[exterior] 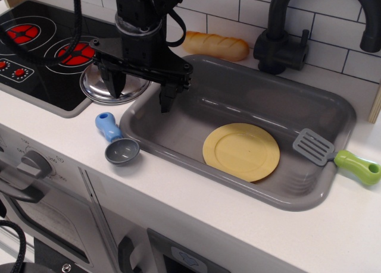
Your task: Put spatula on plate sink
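Observation:
The spatula [333, 154] lies on the sink's right rim, its grey slotted blade hanging over the basin and its lime-green handle pointing right on the counter. The pale-yellow plate [241, 151] lies flat inside the grey sink [238, 88], right of centre. My black gripper [140, 91] hangs open and empty over the sink's left rim, far to the left of the spatula and plate. One finger is over the steel lid, the other over the basin.
A blue-handled grey scoop [116, 139] lies on the counter left of the sink. A steel pot lid [113, 85] sits by the black stovetop [36, 47]. A bread roll [215, 46] and a black faucet [286, 41] stand behind the sink.

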